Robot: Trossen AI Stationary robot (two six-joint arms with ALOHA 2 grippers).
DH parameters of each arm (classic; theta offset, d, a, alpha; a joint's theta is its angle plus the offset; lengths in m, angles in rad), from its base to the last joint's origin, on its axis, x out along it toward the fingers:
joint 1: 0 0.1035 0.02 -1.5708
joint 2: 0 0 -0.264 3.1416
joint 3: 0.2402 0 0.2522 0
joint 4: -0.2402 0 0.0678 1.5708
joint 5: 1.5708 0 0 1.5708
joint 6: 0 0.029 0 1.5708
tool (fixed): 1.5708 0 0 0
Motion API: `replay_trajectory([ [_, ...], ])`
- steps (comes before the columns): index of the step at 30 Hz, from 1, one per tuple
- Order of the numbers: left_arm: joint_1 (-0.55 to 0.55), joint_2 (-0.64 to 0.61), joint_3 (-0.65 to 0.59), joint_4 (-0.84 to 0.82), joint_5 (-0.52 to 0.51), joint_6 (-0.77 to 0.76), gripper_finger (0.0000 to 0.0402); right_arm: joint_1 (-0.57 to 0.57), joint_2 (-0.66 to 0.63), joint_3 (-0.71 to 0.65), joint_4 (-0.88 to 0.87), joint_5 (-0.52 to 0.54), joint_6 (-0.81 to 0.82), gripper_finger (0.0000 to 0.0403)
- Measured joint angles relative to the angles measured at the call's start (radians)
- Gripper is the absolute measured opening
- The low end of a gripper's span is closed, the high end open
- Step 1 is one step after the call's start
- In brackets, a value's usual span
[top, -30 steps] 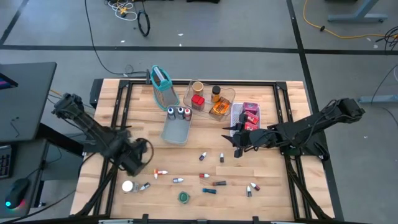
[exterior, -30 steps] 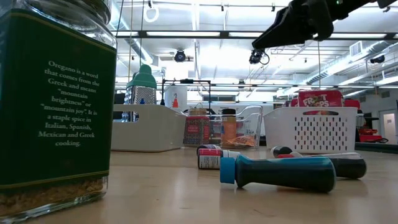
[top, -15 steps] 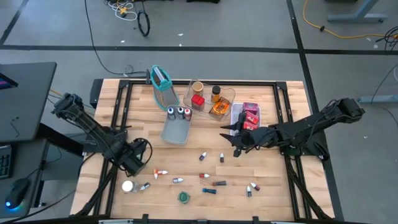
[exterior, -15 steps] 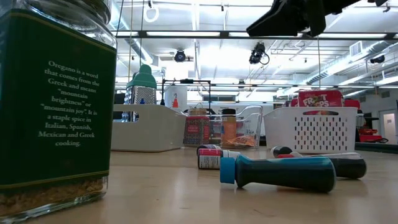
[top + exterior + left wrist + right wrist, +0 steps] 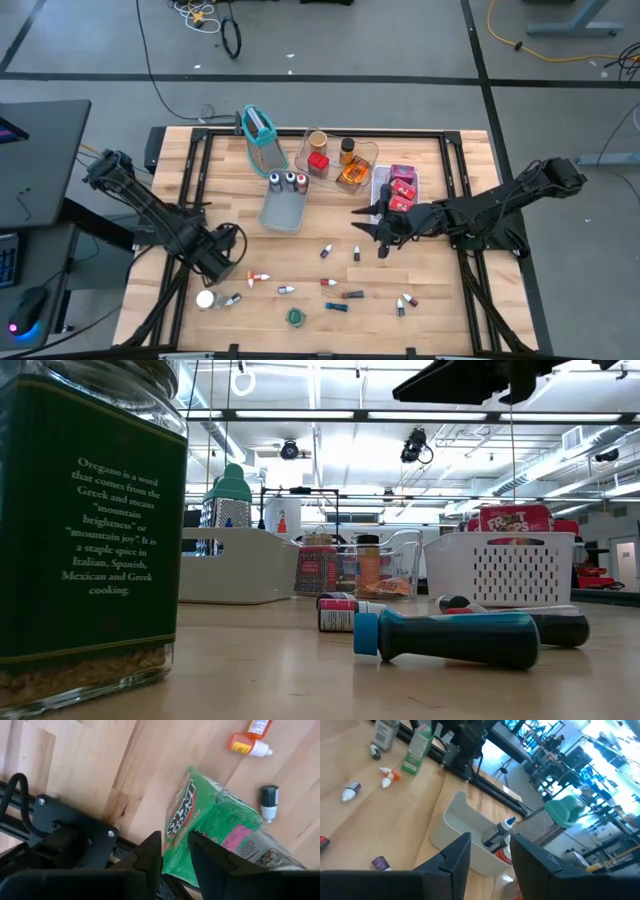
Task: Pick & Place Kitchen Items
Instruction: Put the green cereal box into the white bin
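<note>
Overhead, the left gripper (image 5: 226,262) sits low at the near-left part of the table (image 5: 310,215), with a white round lid (image 5: 205,299) and two small vials (image 5: 258,276) just beside it. What it is working on cannot be made out under the wrist. The right gripper (image 5: 378,232) hangs well apart, over the table's middle, between the loose vials and the white basket (image 5: 378,188) of red packets; the left arm is plainly the nearer one. At table level neither gripper's tips can be inspected. A dark arm crosses the top edge above an oregano jar (image 5: 90,530) and a teal-capped bottle (image 5: 450,637). From the left wrist, the fingers (image 5: 150,857) stand a little apart. The green packet (image 5: 210,820) lies directly ahead, its near corner showing in the gap and its long axis running away from the tips at a slant; no clamping is evident. Two orange vials (image 5: 250,740) and a dark vial (image 5: 269,802) lie beyond the packet, clear of the approach. From the right wrist, the right gripper's fingers are apart and empty, and the grey tray (image 5: 470,837) lies straight ahead of them. Far off, the packet stands upright just beside the left gripper. Judgement: the coming grasp depends on centring that packet edge between the left fingers; the nearby vials are the only obstruction risk.
</note>
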Motion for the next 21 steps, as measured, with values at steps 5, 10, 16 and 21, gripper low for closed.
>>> replay_trajectory([
  [5, 0.000, -0.002, 0.035, -0.044, -0.019, 0.029, 0.0097, 0.000, 0.000, 0.000, 0.016, -0.006, -0.022, 0.0146],
  [10, 0.000, 0.000, 0.021, -0.022, -0.033, 0.014, 0.0097, 0.000, 0.000, 0.000, 0.033, -0.006, -0.027, 0.0146],
  [16, 0.000, 0.001, -0.058, 0.064, -0.012, -0.001, 0.0097, 0.000, 0.000, 0.000, 0.037, -0.006, -0.027, 0.0146],
  [21, 0.008, -0.001, -0.079, 0.104, 0.010, 0.030, 0.0097, 0.000, 0.000, 0.000, 0.049, -0.007, -0.040, 0.0146],
])
